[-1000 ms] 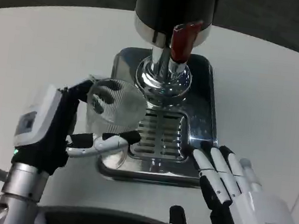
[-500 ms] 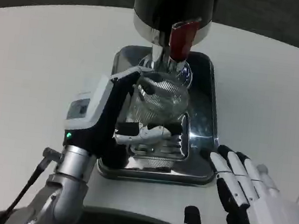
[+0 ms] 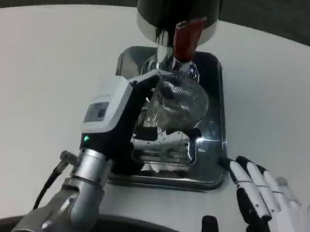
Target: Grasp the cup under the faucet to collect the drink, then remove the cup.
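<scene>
Looking down from the head view, you see a round white table [image 3: 47,69] with a shiny metal drip tray [image 3: 216,129] near its middle. At the tray's far end stands a dark drink dispenser [image 3: 177,5] with a silver base, and a red tap handle [image 3: 186,39] sticks out of its front above the faucet [image 3: 163,57].

Your left hand [image 3: 121,120] reaches in from the lower left, its silver forearm [image 3: 80,192] rising from the bottom edge. Its fingers [image 3: 161,136] are wrapped around a clear ribbed cup [image 3: 178,102], one white and black finger curling across the near side of the glass and dark ones at its far side. The cup sits over the tray's slotted grate [image 3: 164,154], just in front of the faucet and below the red handle. You cannot tell whether its base touches the grate or is held just above it, nor whether there is any drink inside.

Your right hand [image 3: 260,205] lies at the lower right, beside the tray's near right corner. It holds nothing; its fingers are straight, slightly apart, and point toward the tray.
</scene>
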Controlling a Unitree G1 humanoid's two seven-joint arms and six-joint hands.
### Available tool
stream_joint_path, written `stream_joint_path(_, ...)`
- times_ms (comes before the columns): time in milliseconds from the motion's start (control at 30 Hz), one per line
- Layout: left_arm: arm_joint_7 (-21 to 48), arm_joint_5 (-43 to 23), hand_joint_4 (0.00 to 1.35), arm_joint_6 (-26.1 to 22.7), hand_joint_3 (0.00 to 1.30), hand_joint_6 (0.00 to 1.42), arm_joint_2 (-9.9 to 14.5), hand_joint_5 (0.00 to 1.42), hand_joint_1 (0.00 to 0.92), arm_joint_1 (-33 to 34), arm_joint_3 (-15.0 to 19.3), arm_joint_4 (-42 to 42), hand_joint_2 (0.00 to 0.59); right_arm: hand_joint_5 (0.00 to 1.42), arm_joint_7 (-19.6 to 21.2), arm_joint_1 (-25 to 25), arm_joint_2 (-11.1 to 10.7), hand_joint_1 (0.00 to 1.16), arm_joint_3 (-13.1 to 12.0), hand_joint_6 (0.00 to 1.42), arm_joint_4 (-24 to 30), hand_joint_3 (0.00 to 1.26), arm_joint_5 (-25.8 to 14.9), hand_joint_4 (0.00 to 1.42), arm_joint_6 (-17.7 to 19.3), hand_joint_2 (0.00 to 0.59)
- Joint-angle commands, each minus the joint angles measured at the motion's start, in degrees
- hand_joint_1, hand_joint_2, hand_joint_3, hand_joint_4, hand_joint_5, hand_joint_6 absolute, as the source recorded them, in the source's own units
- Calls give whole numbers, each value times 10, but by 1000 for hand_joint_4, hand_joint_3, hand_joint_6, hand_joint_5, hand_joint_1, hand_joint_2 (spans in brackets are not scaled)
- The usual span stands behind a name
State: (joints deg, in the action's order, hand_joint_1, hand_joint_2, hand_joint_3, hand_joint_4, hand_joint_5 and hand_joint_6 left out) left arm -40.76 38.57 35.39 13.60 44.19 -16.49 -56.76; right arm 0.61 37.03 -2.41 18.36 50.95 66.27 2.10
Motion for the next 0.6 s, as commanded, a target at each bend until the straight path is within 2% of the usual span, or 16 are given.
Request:
stream_joint_path(33, -4, 1, 985, 3, 944, 1269, 16, 1150, 570, -26, -10, 0, 72, 85, 7, 9, 2, 408, -4, 90, 3, 146, -9, 74, 5, 530)
stream_joint_path(200, -9, 5, 833, -7, 835, 1088, 23, 1021, 548, -38, -13, 10, 52, 96, 6, 8, 3, 408, -6, 117, 1, 146, -16, 83, 3, 530)
stream_joint_path(367, 8, 4, 721, -18, 731, 951, 27, 937, 481, -41, -19, 11, 50, 109, 1, 9, 6, 408, -5, 134, 2, 154, -18, 85, 0, 530)
stream_joint_path(500, 25, 0, 525, -24, 550, 757, 30, 795, 405, -41, -23, 12, 75, 121, -3, 9, 9, 407, -6, 161, -2, 156, -22, 86, -4, 530)
stream_joint_path(600, 33, -1, 371, -28, 390, 577, 33, 660, 397, -42, -28, 15, 90, 122, -4, 8, 11, 407, -6, 165, -2, 156, -24, 86, -5, 530)
